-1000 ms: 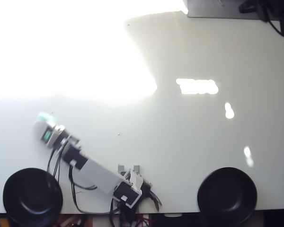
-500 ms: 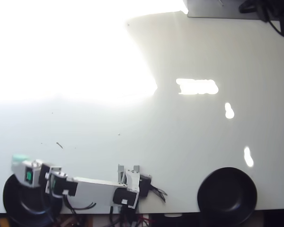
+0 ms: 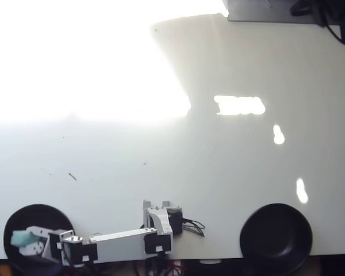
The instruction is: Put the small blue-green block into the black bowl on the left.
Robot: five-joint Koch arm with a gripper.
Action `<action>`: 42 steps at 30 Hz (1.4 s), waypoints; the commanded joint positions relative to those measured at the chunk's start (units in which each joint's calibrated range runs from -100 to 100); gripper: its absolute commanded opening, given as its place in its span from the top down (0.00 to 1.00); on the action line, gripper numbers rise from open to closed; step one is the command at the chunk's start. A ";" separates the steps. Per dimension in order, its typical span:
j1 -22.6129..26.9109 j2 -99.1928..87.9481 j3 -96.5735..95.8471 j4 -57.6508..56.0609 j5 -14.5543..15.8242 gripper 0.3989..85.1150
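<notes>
Small blue-green block [image 3: 22, 237] sits at the tip of the fingers [image 3: 24, 241], over the black bowl [image 3: 43, 215] at lower left in the overhead view. Fingers look clamped on it, arm stretched left along the counter [image 3: 218, 167] edge. Second black bowl [image 3: 276, 237] well apart, far right.

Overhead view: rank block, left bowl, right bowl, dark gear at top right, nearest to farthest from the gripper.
1. Blue-green block, at the gripper tip.
2. Left black bowl, directly beneath it, bottom left.
3. Right black bowl, bottom right.
4. Dark gear, top right corner.
</notes>
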 commanded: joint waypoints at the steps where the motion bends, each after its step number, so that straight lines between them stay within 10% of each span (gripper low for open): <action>1: 0.78 -5.89 -4.15 7.12 -5.81 0.96; 13: 2.34 -14.24 -23.19 23.41 -11.18 0.97; 34: 2.93 -23.14 -41.95 39.87 -11.53 0.97; 38: 2.93 -23.67 -41.86 38.89 -11.53 0.68; 42: 2.93 -24.64 -41.86 38.41 -11.43 0.60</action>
